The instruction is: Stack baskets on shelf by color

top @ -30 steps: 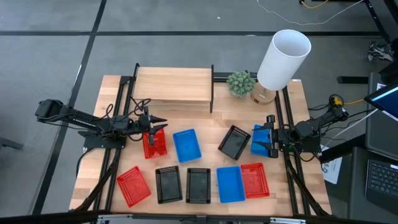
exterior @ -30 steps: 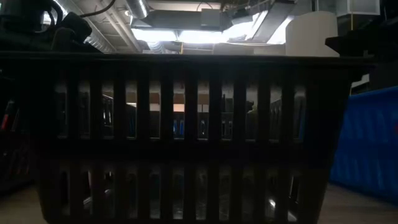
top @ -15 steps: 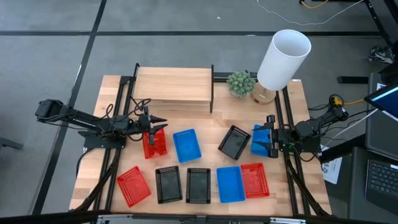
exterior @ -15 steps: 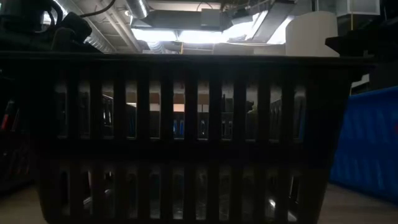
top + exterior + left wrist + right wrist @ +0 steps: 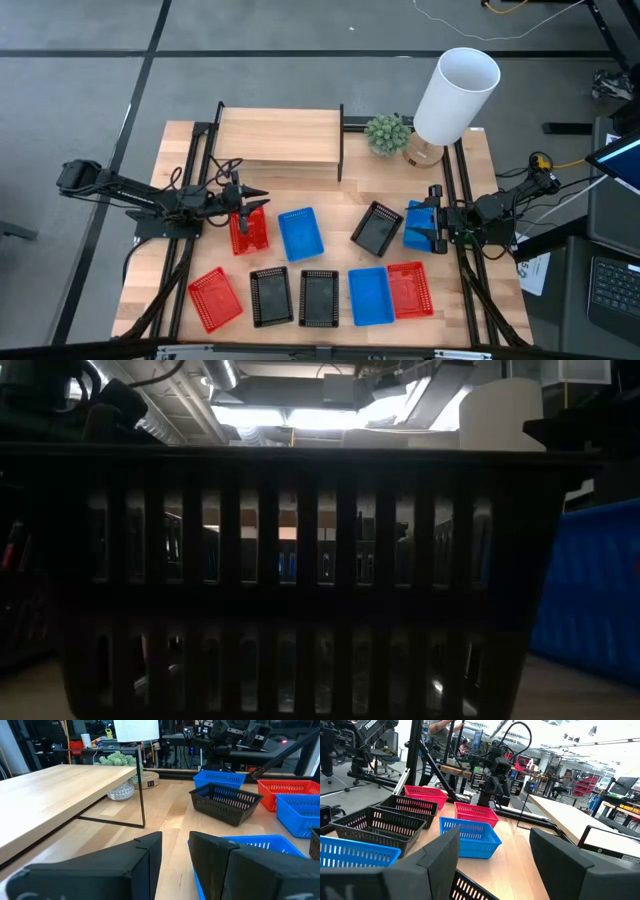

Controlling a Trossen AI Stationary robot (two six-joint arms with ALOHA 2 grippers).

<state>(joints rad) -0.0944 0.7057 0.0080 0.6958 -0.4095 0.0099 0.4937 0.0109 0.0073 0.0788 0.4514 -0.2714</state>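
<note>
Near the bench's left edge, the left gripper (image 5: 255, 203) hovers over a red basket (image 5: 248, 231), just in front of the shelf (image 5: 279, 140). From its wrist view the two fingers (image 5: 220, 851) stand a little apart with nothing between them. By the right edge the right gripper (image 5: 432, 226) hovers well above a blue basket (image 5: 417, 225); its fingers are spread wide in its wrist view, and they do not touch the basket's wall.

All nine baskets lie on the bench (image 5: 470, 180), none on the shelf, whose plank top at the back edge is bare. A second blue basket (image 5: 300, 234) lies beside the red one, and a black basket (image 5: 377, 228) is tilted toward the right. Along the front edge run a red basket (image 5: 215, 297), two black baskets (image 5: 270, 296), a blue basket (image 5: 370, 295) and a red basket (image 5: 408, 289).

These mesh trays look light, thin-walled and somewhat springy, probably slick. A pinch across one long wall near its middle seems safest; a corner grip would likely twist it.
</note>
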